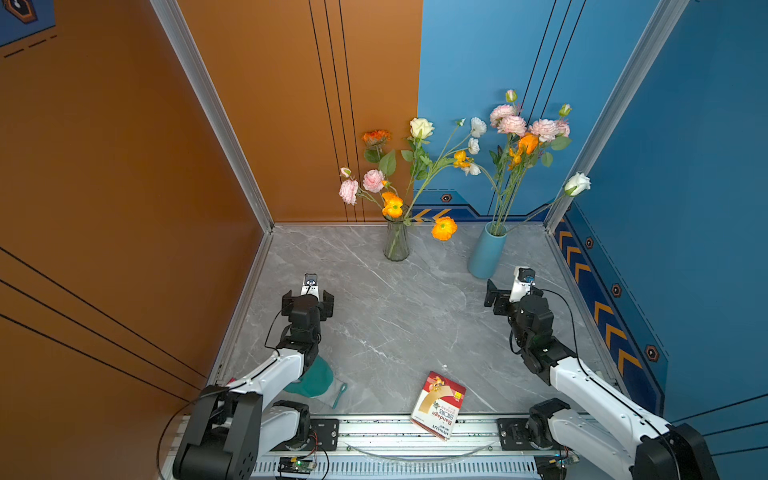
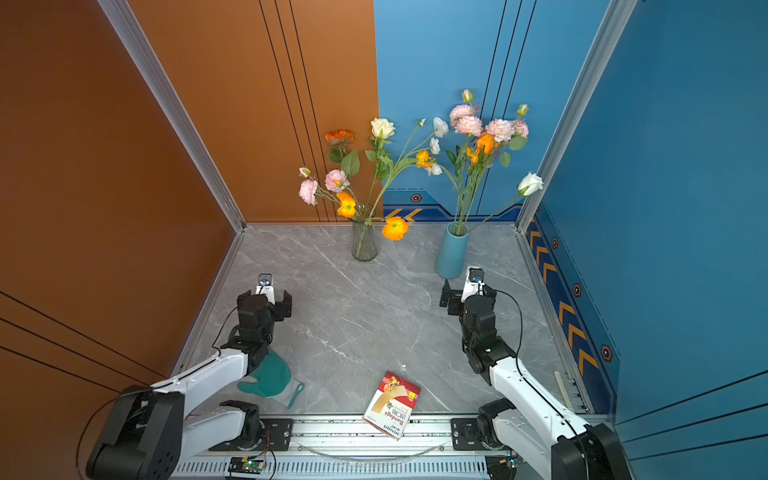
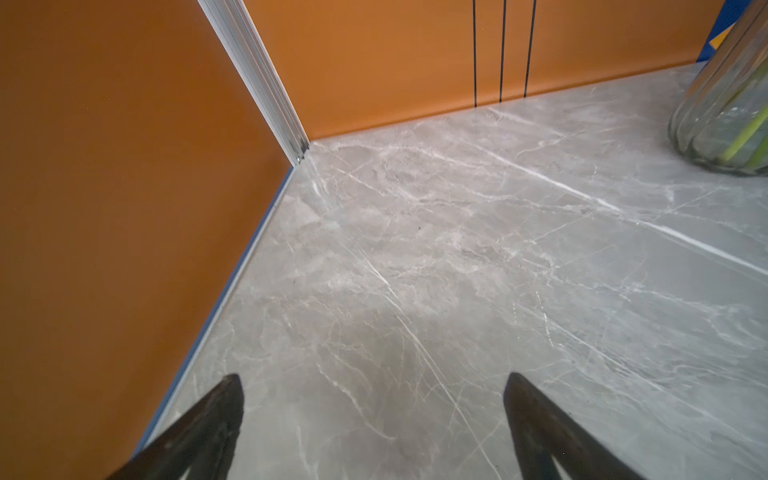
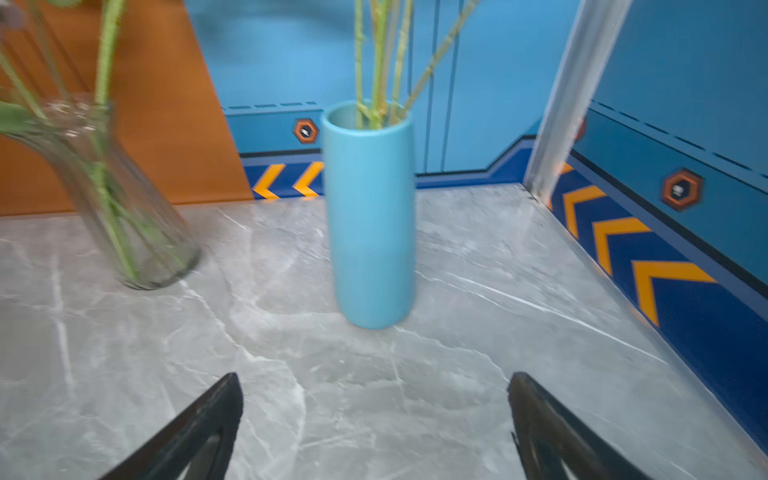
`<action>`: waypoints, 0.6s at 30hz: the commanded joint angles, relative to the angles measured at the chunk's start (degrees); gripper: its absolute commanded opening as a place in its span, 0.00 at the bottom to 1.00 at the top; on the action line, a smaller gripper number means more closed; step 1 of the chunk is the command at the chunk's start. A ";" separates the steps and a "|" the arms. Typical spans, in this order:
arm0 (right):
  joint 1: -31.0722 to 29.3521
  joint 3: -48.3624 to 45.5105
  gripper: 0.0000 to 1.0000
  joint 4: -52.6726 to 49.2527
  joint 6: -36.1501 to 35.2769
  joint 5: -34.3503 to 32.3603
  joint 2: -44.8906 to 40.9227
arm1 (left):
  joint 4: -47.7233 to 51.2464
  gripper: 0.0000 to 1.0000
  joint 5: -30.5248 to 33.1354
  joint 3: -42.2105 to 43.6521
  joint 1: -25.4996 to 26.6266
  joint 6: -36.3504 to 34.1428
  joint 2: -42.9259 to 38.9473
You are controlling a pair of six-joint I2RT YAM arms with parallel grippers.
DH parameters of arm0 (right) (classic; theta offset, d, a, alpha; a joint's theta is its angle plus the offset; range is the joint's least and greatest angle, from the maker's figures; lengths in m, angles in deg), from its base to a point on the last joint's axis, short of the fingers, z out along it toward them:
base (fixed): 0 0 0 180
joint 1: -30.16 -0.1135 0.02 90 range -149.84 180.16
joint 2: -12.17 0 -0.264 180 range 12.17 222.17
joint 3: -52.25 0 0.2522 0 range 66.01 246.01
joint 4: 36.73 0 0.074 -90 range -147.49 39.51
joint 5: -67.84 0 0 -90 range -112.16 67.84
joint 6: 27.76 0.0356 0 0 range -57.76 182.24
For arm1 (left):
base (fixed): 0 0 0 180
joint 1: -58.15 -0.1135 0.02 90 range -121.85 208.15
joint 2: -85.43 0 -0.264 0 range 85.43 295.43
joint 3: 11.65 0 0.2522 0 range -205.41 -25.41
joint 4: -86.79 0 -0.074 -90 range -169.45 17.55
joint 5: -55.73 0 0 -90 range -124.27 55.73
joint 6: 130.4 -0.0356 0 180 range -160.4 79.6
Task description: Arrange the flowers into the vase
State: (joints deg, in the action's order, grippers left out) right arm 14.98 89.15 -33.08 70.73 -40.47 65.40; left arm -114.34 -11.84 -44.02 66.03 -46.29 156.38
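Note:
Two vases stand at the back of the grey marble table. A clear glass vase (image 1: 396,243) (image 2: 364,243) holds flowers (image 1: 392,204) with orange, pink and cream blooms. To its right, a blue vase (image 1: 486,253) (image 2: 451,253) holds more flowers (image 1: 512,124), pink, orange and one white rose leaning right. My left gripper (image 1: 308,298) (image 3: 374,382) is open and empty over bare table, in front of and left of the glass vase (image 3: 723,104). The right gripper (image 1: 509,293) (image 4: 374,382) is also open and empty, just in front of the blue vase (image 4: 370,216).
A red and white bandage box (image 1: 438,405) lies at the table's front edge. A teal cloth (image 1: 316,380) sits under the left arm. Orange walls close the left and back, blue walls the back right and right. A metal rail (image 1: 395,432) runs along the front.

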 commanded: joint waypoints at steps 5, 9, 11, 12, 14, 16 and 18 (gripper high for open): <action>11.87 -5.71 1.00 2.45 1.13 6.13 3.10 | -21.65 0.98 -13.15 -0.04 -3.40 2.62 16.96; 12.64 -10.13 1.00 21.25 -5.61 11.31 11.14 | -25.37 0.98 -10.49 1.85 -3.71 3.82 17.20; 12.32 -11.22 1.00 29.37 -7.22 13.22 14.74 | -28.27 0.98 -4.06 1.29 -3.22 4.88 19.64; 12.37 -11.89 1.00 34.83 -7.62 14.31 17.53 | -26.10 0.98 -1.79 0.20 -2.93 5.31 19.62; 12.45 -12.08 1.00 43.24 -8.03 15.59 24.28 | -23.21 0.98 -1.78 -1.13 -2.67 4.99 19.25; 12.04 -11.60 1.00 49.78 -8.95 16.60 31.89 | -23.28 0.98 -1.30 -1.09 -2.52 5.08 19.17; 11.09 -12.05 1.00 57.42 -9.96 15.98 37.92 | -23.27 0.98 -1.09 -1.24 -2.31 4.86 19.44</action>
State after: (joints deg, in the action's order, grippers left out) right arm 27.06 77.63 7.64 63.46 -26.61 97.73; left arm -136.87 -15.36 -44.46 63.21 -42.18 175.25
